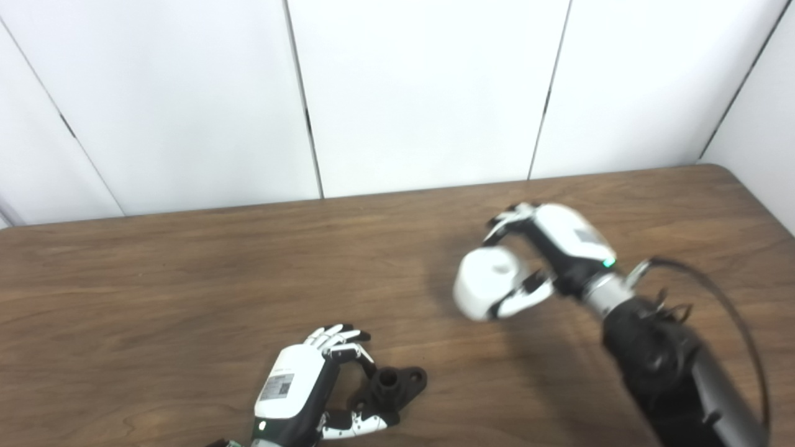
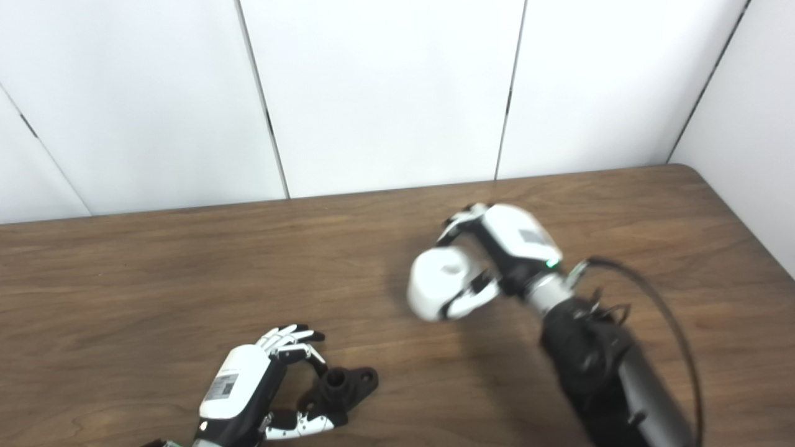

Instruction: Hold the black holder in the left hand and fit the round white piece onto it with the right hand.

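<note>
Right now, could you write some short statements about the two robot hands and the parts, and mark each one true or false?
1. The right robot hand holds the round white piece. True.
2. The white piece already sits on the black holder. False: they are well apart.
3. The left robot hand is at the black holder, fingers around it. True.
4. The holder lies near the table's far edge. False: it is near the front edge.

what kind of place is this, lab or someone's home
Most likely a lab or test bay, not a home: a bare wood-grain table against plain white wall panels, with only the black holder and round white piece out.
</note>
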